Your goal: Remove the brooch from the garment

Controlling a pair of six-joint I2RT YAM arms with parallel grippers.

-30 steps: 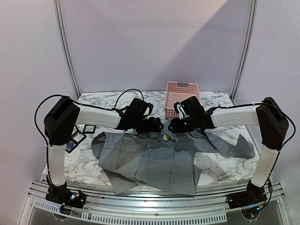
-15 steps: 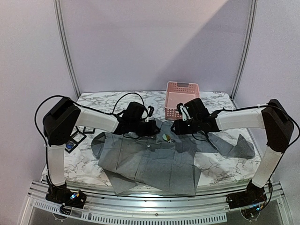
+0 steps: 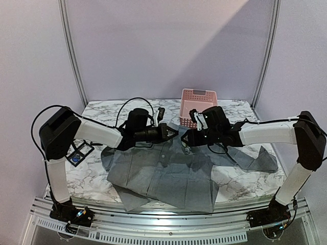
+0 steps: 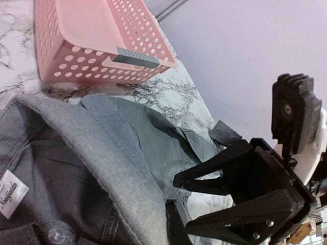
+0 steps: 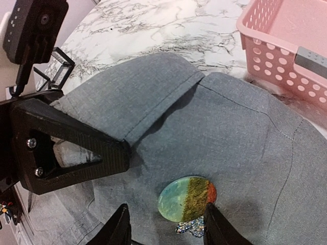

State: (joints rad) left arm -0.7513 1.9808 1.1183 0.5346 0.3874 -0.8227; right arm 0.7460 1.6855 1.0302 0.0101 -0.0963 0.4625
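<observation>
Top: left gripper (image 3: 170, 131) is clamped fully closed on the garment (image 3: 168, 176), and the cloth is tented up at its tips. Right gripper (image 3: 187, 139) sits tip-to-tip opposite, just beside it. The wrist hides whatever is under its fingers. Pink basket (image 3: 199, 98) is beyond both sets of fingers.

Left wrist: own fingertips just show at the bottom of the frame. The collar (image 4: 97, 163) runs up toward the lens, which fits a pinch. The right fingers face in, roughly half open, with nothing between them.

Right wrist: brooch (image 5: 187, 198) is a round green-to-orange disc lying flat on the grey cloth. It sits just ahead of the right fingertips (image 5: 212, 224), inside the gap but off-centre, nearly under one finger. No contact yet. The left finger holds the collar edge just beyond the disc.

Step, my read: grasp the brooch.
- Shift sideways until the disc is centred between the pads.
- Come in low, since it's thin and flat, and close on the rim only, no cloth.
- Left should hold tension so the fabric doesn't lift with it.
- Can't tell the fastening, so pull slowly, away from the left fingers.
- There's a glittery blue bit at the disc's near edge; can't tell if it's part of the brooch.
</observation>
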